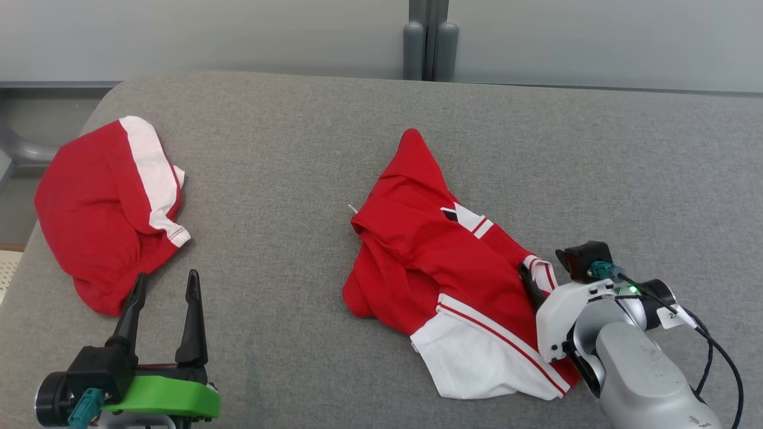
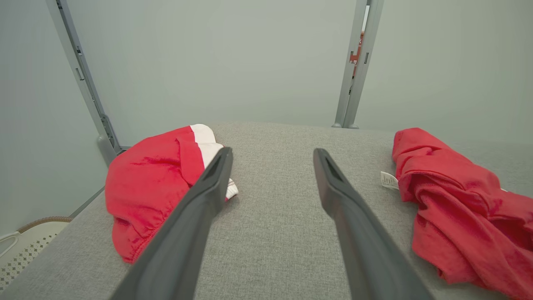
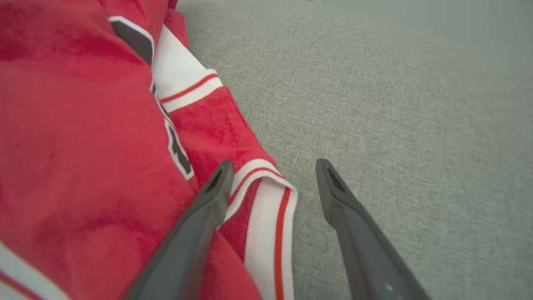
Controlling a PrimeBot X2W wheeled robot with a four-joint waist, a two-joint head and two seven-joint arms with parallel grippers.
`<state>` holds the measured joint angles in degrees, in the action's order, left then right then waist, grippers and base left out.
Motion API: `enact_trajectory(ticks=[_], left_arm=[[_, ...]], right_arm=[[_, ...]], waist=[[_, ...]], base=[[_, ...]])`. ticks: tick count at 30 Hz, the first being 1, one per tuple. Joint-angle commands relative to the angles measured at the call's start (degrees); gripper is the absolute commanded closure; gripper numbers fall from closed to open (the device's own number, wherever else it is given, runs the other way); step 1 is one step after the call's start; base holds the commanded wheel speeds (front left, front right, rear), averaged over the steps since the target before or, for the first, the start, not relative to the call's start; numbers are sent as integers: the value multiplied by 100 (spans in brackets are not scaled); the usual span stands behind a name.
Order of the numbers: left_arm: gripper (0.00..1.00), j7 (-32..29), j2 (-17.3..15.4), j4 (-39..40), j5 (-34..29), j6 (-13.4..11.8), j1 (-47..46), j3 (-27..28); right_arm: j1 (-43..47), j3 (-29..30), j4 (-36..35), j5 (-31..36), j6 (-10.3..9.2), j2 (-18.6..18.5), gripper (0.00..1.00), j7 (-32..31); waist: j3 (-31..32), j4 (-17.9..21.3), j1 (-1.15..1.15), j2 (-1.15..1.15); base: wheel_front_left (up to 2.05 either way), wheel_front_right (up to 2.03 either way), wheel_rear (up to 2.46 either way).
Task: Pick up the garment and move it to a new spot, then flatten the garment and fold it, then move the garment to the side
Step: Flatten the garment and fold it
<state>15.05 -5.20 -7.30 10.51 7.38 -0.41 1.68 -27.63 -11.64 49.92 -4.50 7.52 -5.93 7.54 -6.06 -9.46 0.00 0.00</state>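
**Lining up for the first grab**

The crumpled red garment (image 1: 429, 250) lies right of the worktop's (image 1: 286, 149) middle, toward its front edge. The right gripper (image 3: 272, 166), spread wide and empty, straddles the striped cuff (image 3: 262, 196), seemingly to pinch it. The left gripper (image 1: 167, 277), equally agape and empty, sits at the front left corner beside another red garment (image 1: 101, 208).

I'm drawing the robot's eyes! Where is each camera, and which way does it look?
Head view: on the head, looking down at the grey surface; left end effector lower left, pale right forearm lower right.
Left wrist view: on the left wrist, looking along its open fingers toward the wall.
Right wrist view: on the right wrist, close on the crumpled red shirt; its fingers straddle a striped cuff.
Shared: head and left wrist views both show the red bundle.
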Motion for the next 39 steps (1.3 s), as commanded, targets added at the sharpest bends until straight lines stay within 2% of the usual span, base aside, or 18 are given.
enact_trajectory(ticks=[1,3,4,5,6,13,23,27,28,29,30,35,39], left_arm=[[0,19,12,-3,-23,11,-77,-2],[0,19,19,-15,-20,12,-104,-28],[0,19,17,-19,-14,13,-125,-42],[0,19,11,-25,-7,14,-139,-49],[0,19,-2,-32,4,14,-143,-56],[0,19,-41,-57,41,14,-104,-70],[0,19,-62,-67,55,15,-88,-110],[0,19,-75,-73,68,15,-97,-103],[0,19,-80,-78,71,15,-94,-93],[0,19,-86,-85,73,15,-89,-85],[0,19,-82,-88,72,15,-83,-80],[0,19,-83,-96,37,15,-32,-34],[0,19,-101,-81,7,15,6,-1]], right_arm=[[-66,-60,134,-65,-6,14,0,-36],[-122,-142,327,-130,-6,38,0,-91],[-137,-192,420,-183,-6,65,31,-109],[-159,-232,469,-233,-6,80,82,-89],[-190,-279,516,-312,-6,96,100,-52],[-537,-337,651,-557,-9,-140,100,256],[-1196,245,945,-568,-9,-1095,100,490],[-1335,491,1126,-420,-8,-1300,100,568],[-1355,515,1145,-382,-8,-1304,75,594],[-1381,546,1151,-334,-8,-1296,9,625],[-1395,580,1151,-307,-8,-1280,0,654],[-1346,857,864,-52,-8,-1167,0,766],[-1000,1042,-3,159,-8,-921,0,764]], waist=[[-18,3,0,0],[-28,9,0,0],[-30,12,0,0],[-29,16,0,0],[-26,22,0,0],[33,94,0,0],[47,121,0,0],[39,111,0,0],[37,115,0,0],[37,124,0,0],[41,133,0,0],[129,223,0,0],[196,327,0,0]], base=[[0,0,0],[0,0,0],[0,0,0],[0,0,0],[0,0,0],[0,0,0],[0,0,0],[0,0,0],[0,0,0],[0,0,0],[0,0,0],[0,0,0],[0,0,0]])
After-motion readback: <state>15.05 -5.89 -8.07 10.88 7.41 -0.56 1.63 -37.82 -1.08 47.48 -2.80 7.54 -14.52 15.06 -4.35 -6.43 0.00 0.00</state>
